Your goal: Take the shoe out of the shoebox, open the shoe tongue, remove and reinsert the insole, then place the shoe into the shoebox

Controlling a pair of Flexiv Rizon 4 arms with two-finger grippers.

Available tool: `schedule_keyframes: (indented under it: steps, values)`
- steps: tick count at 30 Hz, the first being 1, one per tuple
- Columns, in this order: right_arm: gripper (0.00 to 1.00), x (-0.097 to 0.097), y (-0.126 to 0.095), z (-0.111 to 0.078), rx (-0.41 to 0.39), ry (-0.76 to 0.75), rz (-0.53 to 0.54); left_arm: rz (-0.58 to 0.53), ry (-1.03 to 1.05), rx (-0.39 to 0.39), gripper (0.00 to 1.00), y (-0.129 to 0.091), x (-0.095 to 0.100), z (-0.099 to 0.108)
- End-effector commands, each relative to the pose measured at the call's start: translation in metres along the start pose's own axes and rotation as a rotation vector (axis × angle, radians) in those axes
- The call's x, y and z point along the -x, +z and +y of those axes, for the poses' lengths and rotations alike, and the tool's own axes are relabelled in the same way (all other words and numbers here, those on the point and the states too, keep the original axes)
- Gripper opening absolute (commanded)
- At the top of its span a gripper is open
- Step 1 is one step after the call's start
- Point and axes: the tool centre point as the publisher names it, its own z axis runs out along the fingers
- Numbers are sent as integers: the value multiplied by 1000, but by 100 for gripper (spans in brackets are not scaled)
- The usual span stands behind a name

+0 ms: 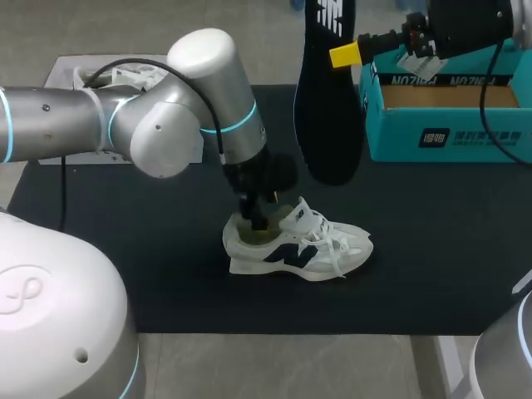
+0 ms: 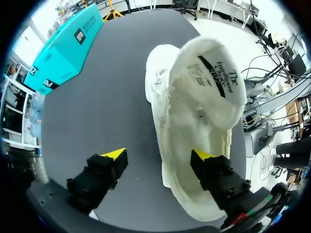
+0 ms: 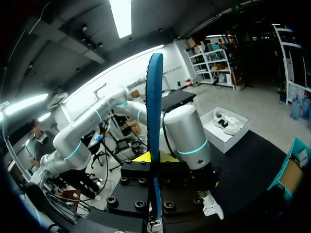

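Head view showed the white shoe [image 1: 299, 245] standing on its sole on the black mat [image 1: 432, 249] that covered the middle of the bench [image 1: 249, 366], toe toward my right side, well apart from the teal shoebox [image 1: 449, 125] at the mat's far right corner. My left arm came down over the heel, and the left gripper [image 1: 258, 220] sat at the shoe's opening.

From the left wrist view the left gripper [image 2: 158, 155] stood wide apart and gripped nothing: one yellow tip was down inside the heel cavity, the other hung outside the shoe [image 2: 194, 145] over bare mat, so the shoe's side wall lay between the fingers. Ahead of them the tongue [image 2: 209, 73] stood lifted, its printed inner face showing.

The right gripper [image 1: 349, 54] held the dark insole [image 1: 328, 100] aloft, hanging upright just beside the shoebox's near end and above the mat — clear of the shoe. In the right wrist view the insole [image 3: 154, 121] appeared edge-on, a thin blue blade rising from between the fingers of the right gripper [image 3: 154, 165], which were closed flat against both its faces.
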Motion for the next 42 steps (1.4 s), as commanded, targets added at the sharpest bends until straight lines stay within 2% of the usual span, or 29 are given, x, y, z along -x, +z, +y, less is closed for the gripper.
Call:
schedule_keyframes:
  steps: [1, 13, 21, 26, 29, 31, 33, 36, 42]
  values:
    - [0, 1, 2, 1, -3, 1, 0, 22, 14, -11, 0, 10, -4, 1]
    - [0, 1, 2, 1, -3, 1, 0, 34, 57, -49, 0, 0, -27, 3]
    - [0, 1, 2, 1, -3, 1, 0, 53, 119, -67, 0, -10, -18, -1]
    - [0, -10, -14, 9, 5, -2, -22, 76, 192, -70, 0, -17, -10, -9]
    - [0, -19, -26, 16, 7, -6, -34, 114, 275, -81, 0, -20, -7, -18]
    - [0, -24, -35, 21, 8, -13, -40, 117, 374, -60, 0, -21, -4, -23]
    - [0, -28, -41, 24, 6, -9, -46, 161, 448, -80, 0, -24, 0, -29]
    - [0, -32, -49, 27, 16, -18, -44, 197, 649, -64, 0, -29, 6, -37]
    - [0, -37, -51, 28, 40, -22, -61, 251, 896, -61, 0, -44, 18, -53]
